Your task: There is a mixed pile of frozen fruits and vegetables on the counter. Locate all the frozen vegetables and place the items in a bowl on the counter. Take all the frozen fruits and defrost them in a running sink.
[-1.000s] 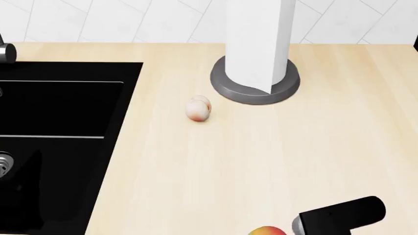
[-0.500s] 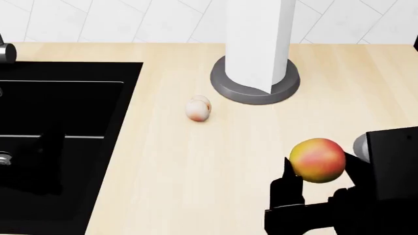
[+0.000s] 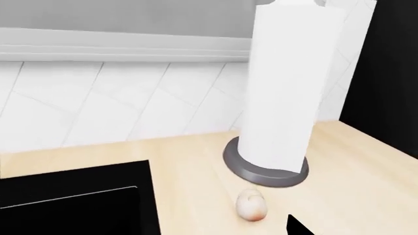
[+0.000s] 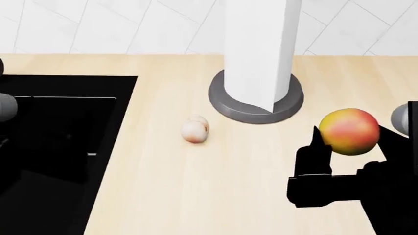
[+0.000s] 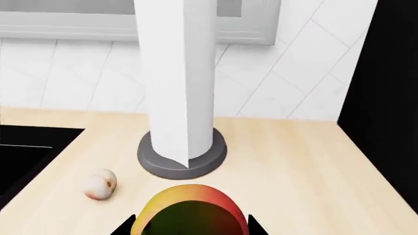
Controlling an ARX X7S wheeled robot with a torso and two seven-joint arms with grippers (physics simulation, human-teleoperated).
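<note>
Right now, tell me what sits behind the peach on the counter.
Behind the peach stands the paper-towel roll on its grey base, apart from the fruit, then the white tiled wall. The counter directly behind the roll is hidden.

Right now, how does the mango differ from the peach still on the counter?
The mango is clearly larger, yellow-green with a red blush; the peach is small, pale pinkish-cream and creased. The mango is lifted off the counter, held in the right gripper, while the peach lies loose on the counter between the sink and the paper-towel roll's grey base. Both are roundish fruits, neither in the sink yet.
</note>
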